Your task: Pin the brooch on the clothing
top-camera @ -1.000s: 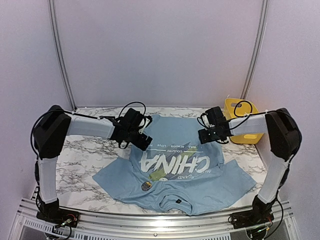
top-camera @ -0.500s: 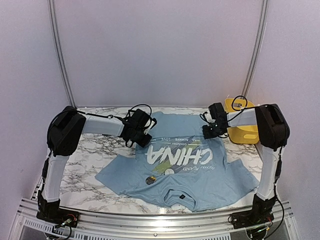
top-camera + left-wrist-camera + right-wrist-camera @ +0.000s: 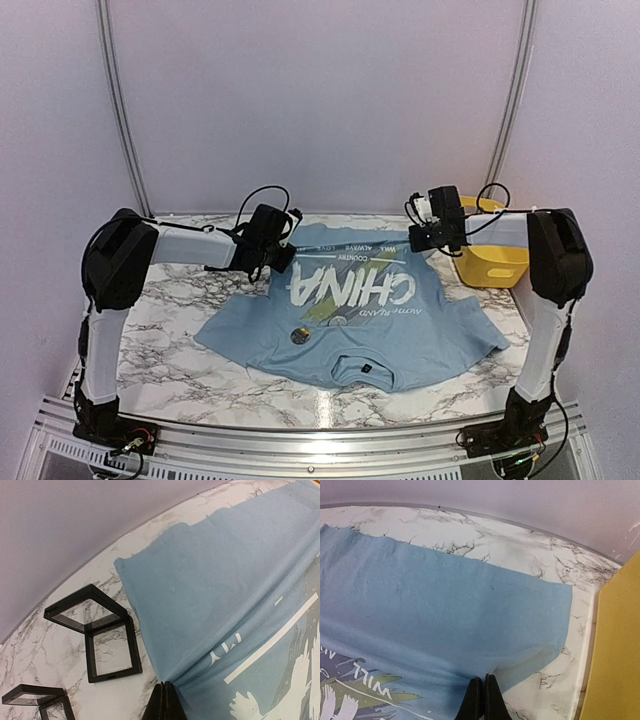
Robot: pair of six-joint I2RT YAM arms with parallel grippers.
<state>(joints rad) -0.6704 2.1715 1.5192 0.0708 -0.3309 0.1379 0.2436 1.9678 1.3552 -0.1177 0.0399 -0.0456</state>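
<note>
The clothing [image 3: 360,315] is a light blue T-shirt with white "CHINA" lettering, spread on the marble table with its collar toward the near edge. The brooch [image 3: 298,336], a small round dark disc, lies on the chest beside the lettering. My left gripper [image 3: 282,258] is shut, pinching the shirt's far left edge [image 3: 150,645], with the fabric drawn taut from its tips [image 3: 167,685]. My right gripper [image 3: 430,243] is shut on the far right edge, and the cloth [image 3: 470,610] rises in a fold at its tips [image 3: 483,678].
A yellow bin [image 3: 490,260] stands at the back right, close to my right gripper [image 3: 615,660]. Two black open frame boxes [image 3: 97,630] [image 3: 35,700] lie on the marble left of the shirt. The back wall runs just behind both grippers.
Both grippers have shut on the shirt's side edges and moved toward the back wall. The shirt slid back with them and lies flatter, the brooch riding along on it.
</note>
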